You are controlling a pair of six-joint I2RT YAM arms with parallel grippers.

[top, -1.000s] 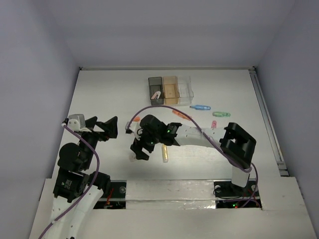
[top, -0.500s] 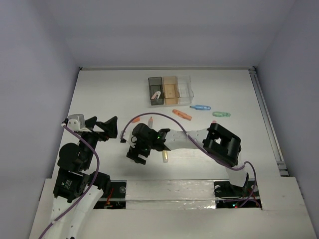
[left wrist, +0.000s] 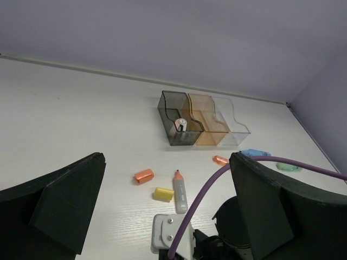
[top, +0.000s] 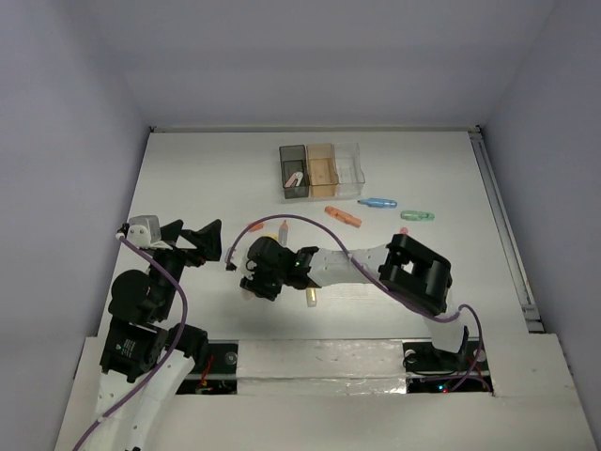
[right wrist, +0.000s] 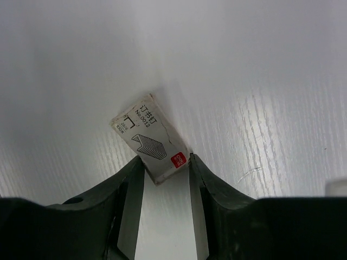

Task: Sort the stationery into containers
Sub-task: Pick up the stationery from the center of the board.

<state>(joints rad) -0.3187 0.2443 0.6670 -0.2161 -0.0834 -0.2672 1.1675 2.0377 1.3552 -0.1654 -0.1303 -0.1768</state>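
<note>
Pickup stage, by the look of it: pinching the small white box by one end, flat on the table near the front edge, well apart from the bins. Squeezing it from both sides with the right gripper. Holding the left gripper spread wide, off to the left, gripping nothing. Next, probably: opening the right gripper, letting the box go where it is. Watching for swivelling in that end-on grip.
</note>
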